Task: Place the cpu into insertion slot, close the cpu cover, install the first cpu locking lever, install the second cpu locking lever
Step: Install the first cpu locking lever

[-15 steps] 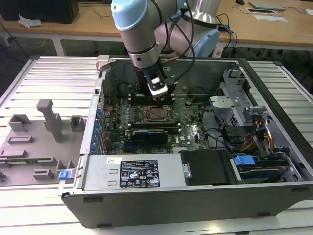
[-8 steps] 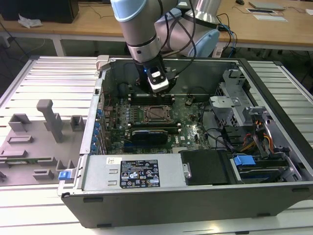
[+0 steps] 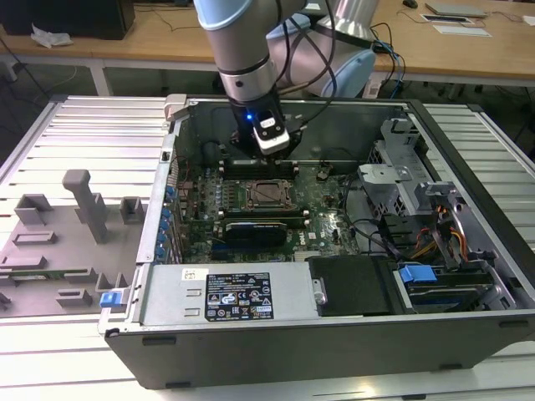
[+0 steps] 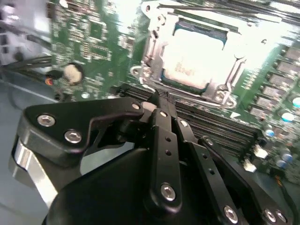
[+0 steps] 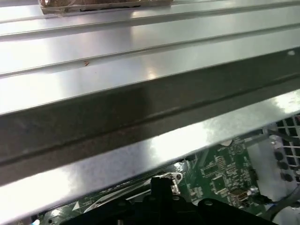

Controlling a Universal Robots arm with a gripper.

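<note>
The end effector (image 4: 157, 101), fingers together and empty, hangs inside the open computer case (image 3: 468, 322) just at 12 o'clock of the insertion slot (image 3: 266, 194). The cpu (image 4: 192, 61) sits in that slot, framed by the cpu cover (image 4: 154, 51). Memory slots (image 4: 225, 126) lie between end effector and slot; the case's rear wall (image 5: 140, 112) stands close behind, and cables (image 3: 376, 238) crowd 3 o'clock.

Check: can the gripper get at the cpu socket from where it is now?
Probably yes. The gripper hangs just beside the socket, with the cover down over the cpu. The case is open on top; nothing stands between them.
</note>
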